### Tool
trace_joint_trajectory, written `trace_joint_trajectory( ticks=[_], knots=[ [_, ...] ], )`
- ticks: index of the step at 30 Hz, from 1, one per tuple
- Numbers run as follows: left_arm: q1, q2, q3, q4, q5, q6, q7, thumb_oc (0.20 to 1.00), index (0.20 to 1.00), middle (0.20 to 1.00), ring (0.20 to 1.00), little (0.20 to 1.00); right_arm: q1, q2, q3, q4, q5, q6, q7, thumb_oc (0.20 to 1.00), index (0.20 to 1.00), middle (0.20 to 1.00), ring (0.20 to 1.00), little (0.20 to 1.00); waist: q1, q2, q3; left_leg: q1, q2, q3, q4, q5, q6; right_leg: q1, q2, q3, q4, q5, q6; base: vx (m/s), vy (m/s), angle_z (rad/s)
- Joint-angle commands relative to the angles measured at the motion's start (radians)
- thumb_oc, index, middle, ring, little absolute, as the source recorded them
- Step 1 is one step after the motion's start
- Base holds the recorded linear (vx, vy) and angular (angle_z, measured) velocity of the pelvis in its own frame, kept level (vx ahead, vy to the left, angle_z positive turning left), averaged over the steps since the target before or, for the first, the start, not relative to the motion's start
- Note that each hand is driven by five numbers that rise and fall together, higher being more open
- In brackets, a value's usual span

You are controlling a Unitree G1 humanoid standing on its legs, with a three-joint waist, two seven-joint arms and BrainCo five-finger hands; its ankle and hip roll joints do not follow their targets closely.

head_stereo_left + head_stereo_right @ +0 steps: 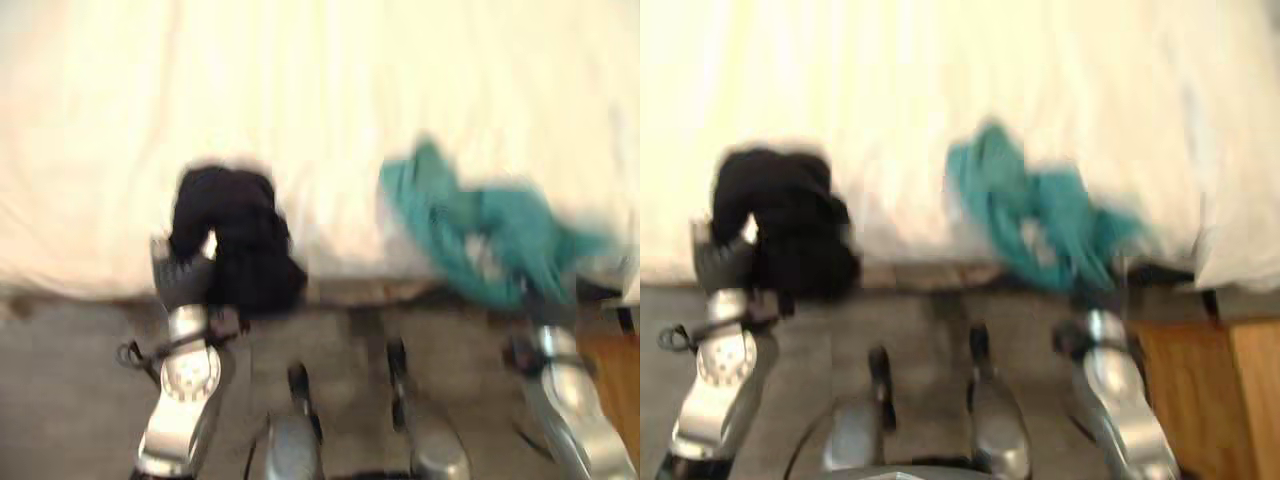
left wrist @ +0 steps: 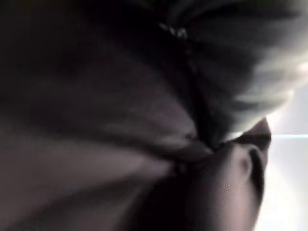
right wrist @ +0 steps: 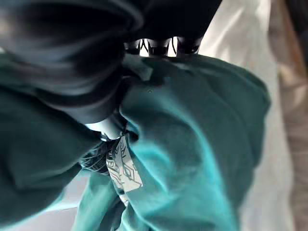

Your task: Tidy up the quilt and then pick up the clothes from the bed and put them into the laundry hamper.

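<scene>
both hands grip clothes: left hand (image 1: 185, 262) black garment (image 1: 235, 235), right hand (image 3: 96, 72) teal garment (image 3: 192, 144).

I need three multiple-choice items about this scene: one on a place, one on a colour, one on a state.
1. Where does the black garment lie?
A. at the bed's near edge, on the robot's left
B. on the floor
C. in a hamper

2. What colour is the garment on the robot's right?
A. red
B. teal
C. yellow

3. How is the right hand?
A. open above the bed
B. fingers curled into the teal garment
C. flat on the floor

Key: 1 A, it hangs over the white quilt edge by the left hand; 2 B, both eye views show teal; 3 B, the right wrist view shows cloth bunched around the fingers.
</scene>
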Motion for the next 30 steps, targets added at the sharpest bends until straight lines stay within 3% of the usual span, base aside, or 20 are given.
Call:
trace_joint_trajectory(
  ticks=[1,3,5,10,14,17,19,21,24,27,29,30],
  knots=[
    [-0.044,0.008,-0.010,0.043,-0.076,-0.121,-0.053,0.200,0.200,0.200,0.200,0.200,-0.062,0.069,0.031,0.016,0.144,-0.084,0.215,0.200,0.200,0.200,0.200,0.200,-0.037,-0.053,-0.046,-0.018,-0.023,0.009,-0.008,0.037,0.015,0.037,-0.011,0.009,-0.067,0.027,0.045,0.09,0.242,-0.11],
    [0.040,-0.017,-0.062,0.059,-0.108,-0.147,-0.062,0.200,0.200,0.200,0.200,0.200,0.009,0.087,0.070,0.023,0.142,-0.075,0.276,0.200,0.200,0.200,0.200,0.200,-0.042,-0.056,-0.072,0.012,-0.033,0.020,-0.008,0.030,0.025,0.070,-0.013,0.005,-0.075,0.028,0.047,0.05,0.127,-0.04],
    [0.066,-0.007,-0.132,0.112,-0.122,-0.175,-0.069,0.200,0.200,0.200,0.200,0.200,0.042,0.084,0.144,0.055,0.086,-0.123,0.317,0.200,0.200,0.200,0.200,0.200,-0.049,-0.058,-0.090,0.039,-0.039,0.025,-0.007,0.024,0.031,0.095,-0.010,0.007,-0.073,0.026,0.045,0.05,0.074,-0.07],
    [0.082,0.047,-0.246,0.118,-0.143,-0.224,0.072,0.200,0.200,0.200,0.200,0.200,0.026,0.002,0.236,0.057,0.046,-0.186,0.261,0.200,0.200,0.200,0.200,0.200,-0.045,-0.057,-0.118,0.099,-0.058,0.009,-0.004,0.004,0.045,0.164,-0.017,-0.004,-0.080,0.012,0.049,0.07,0.030,0.00],
    [0.072,0.050,-0.260,0.112,-0.130,-0.221,0.174,0.200,0.200,0.200,0.200,0.200,-0.023,-0.036,0.295,0.089,-0.006,-0.169,0.290,0.200,0.200,0.200,0.200,0.200,-0.013,-0.049,-0.122,0.116,-0.057,-0.024,0.028,-0.008,0.045,0.205,-0.024,-0.031,-0.068,-0.008,0.034,0.12,0.009,0.03],
    [0.103,0.035,-0.250,0.117,-0.132,-0.205,0.253,0.200,0.200,0.200,0.200,0.200,-0.040,-0.061,0.318,0.117,-0.006,-0.129,0.356,0.200,0.200,0.200,0.200,0.200,0.030,-0.029,-0.123,0.128,-0.056,-0.088,0.053,-0.012,0.039,0.246,-0.028,-0.081,-0.036,-0.045,0.015,0.20,0.077,0.23],
    [0.132,0.022,-0.252,0.136,-0.119,-0.229,0.306,0.200,0.200,0.200,0.200,0.200,-0.031,-0.077,0.317,0.116,-0.011,-0.087,0.423,0.200,0.200,0.200,0.200,0.200,0.068,-0.006,-0.135,0.135,-0.045,-0.139,-0.004,0.027,0.031,0.265,-0.037,-0.164,-0.025,-0.065,0.009,0.04,0.182,0.48],
    [0.145,0.018,-0.252,0.153,-0.099,-0.253,0.314,0.200,0.200,0.200,0.200,0.200,-0.027,-0.083,0.315,0.114,-0.020,-0.095,0.445,0.200,0.200,0.200,0.200,0.200,0.096,0.008,-0.136,0.126,-0.026,-0.127,-0.044,0.069,0.019,0.269,-0.056,-0.262,-0.007,-0.076,0.013,-0.17,0.198,1.07],
    [0.150,0.019,-0.261,0.196,-0.086,-0.302,0.229,0.200,0.200,0.200,0.200,0.200,0.024,-0.084,0.279,0.102,-0.008,-0.125,0.412,0.200,0.200,0.200,0.200,0.200,0.107,0.021,-0.126,0.094,0.024,0.016,-0.050,0.133,-0.011,0.309,-0.092,-0.451,-0.003,-0.078,0.031,-0.22,0.154,1.94],
    [0.150,0.019,-0.262,0.196,-0.086,-0.303,0.228,0.200,0.200,0.200,0.200,0.200,0.025,-0.085,0.279,0.102,-0.007,-0.125,0.413,0.200,0.200,0.200,0.200,0.200,0.104,0.022,-0.127,0.092,0.023,0.012,-0.049,0.134,-0.012,0.310,-0.092,-0.455,-0.004,-0.078,0.031,-0.05,0.060,2.19],
    [0.150,0.024,-0.246,0.221,-0.114,-0.327,0.151,0.200,0.200,0.200,0.200,0.200,0.031,-0.085,0.269,0.123,-0.004,-0.163,0.376,0.200,0.200,0.200,0.200,0.200,0.138,0.015,-0.126,0.090,0.051,0.114,0.023,0.109,-0.030,0.330,-0.134,-0.535,0.015,-0.074,0.046,-0.30,0.434,0.38],
    [0.142,0.022,-0.229,0.255,-0.154,-0.352,0.105,0.200,0.200,0.200,0.200,0.200,-0.048,-0.081,0.316,0.178,-0.006,-0.173,0.358,0.200,0.200,0.200,0.200,0.200,0.180,-0.001,-0.123,0.075,0.043,0.134,0.169,0.031,-0.018,0.345,-0.192,-0.583,0.021,-0.038,0.051,-0.39,0.644,0.89]
  ],
)
